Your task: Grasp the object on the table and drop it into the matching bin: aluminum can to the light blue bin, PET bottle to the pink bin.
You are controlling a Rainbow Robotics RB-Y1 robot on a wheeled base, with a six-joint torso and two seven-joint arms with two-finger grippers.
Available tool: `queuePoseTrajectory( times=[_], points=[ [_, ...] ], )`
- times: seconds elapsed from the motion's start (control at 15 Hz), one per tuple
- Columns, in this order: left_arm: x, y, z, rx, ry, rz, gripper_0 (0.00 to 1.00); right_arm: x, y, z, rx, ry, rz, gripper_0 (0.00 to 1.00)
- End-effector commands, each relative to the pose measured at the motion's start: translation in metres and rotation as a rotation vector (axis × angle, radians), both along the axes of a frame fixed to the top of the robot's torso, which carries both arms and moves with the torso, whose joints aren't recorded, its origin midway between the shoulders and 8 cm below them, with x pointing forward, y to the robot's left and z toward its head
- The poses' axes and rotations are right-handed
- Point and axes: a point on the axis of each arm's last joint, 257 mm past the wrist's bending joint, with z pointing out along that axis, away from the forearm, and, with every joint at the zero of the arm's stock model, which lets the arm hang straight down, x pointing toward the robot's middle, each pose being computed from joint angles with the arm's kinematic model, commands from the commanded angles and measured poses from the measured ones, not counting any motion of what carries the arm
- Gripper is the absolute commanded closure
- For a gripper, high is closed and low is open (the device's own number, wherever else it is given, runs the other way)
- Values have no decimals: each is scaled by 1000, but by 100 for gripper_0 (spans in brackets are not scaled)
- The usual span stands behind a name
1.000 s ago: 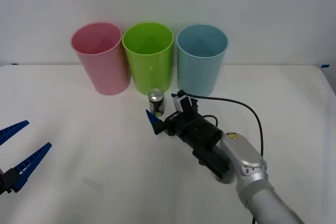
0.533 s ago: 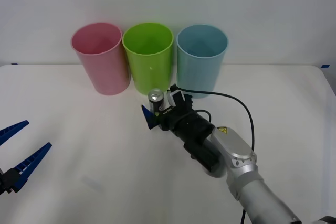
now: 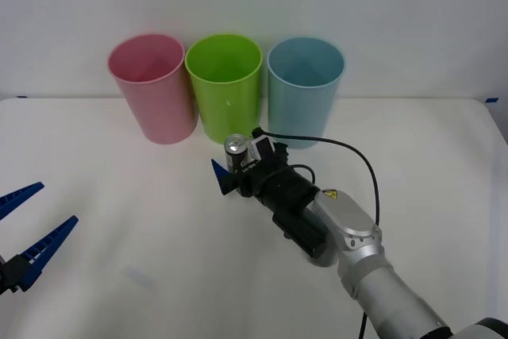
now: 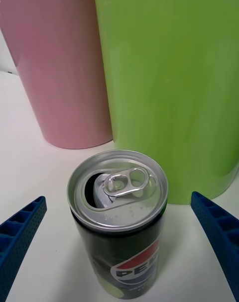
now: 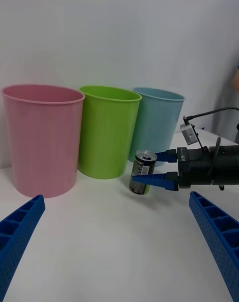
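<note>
The aluminum can, small and dark with a silver top and pull tab, stands upright on the white table just in front of the lime green bin. My right gripper is open, one blue finger on each side of the can, not closed on it. The left wrist view shows those fingers straddling the can. The light blue bin stands behind and to the right of it, the pink bin at the left of the row. My left gripper waits open at the near left.
A lime green bin stands between the pink and light blue ones, close behind the can. The three bins line the table's far edge against a white wall. A black cable loops from the right wrist.
My right gripper has advanced up and left toward the bins, so the can now sits deeper between its open fingers. The left arm has not moved.
</note>
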Motion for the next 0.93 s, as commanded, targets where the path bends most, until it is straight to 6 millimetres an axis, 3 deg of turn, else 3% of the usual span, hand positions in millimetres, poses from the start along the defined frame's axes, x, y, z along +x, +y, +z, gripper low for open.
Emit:
queuePoseTrajectory(
  times=[0.07,0.13,0.2,0.27,0.33,0.93],
  points=[
    [0,0,0,0,0,0,0,-1,0,-1,-1,2,0,0],
    [0,0,0,0,0,0,0,0,0,-1,-4,0,-2,0],
    [0,0,0,0,0,0,0,0,0,-1,-6,-2,-3,33],
    [0,0,0,0,0,0,0,0,-1,-1,-6,0,-4,86],
    [0,0,0,0,0,0,0,1,-1,-1,-7,-3,-5,100],
    [0,0,0,0,0,0,0,0,-1,-1,-5,-1,-4,100]
  ],
)
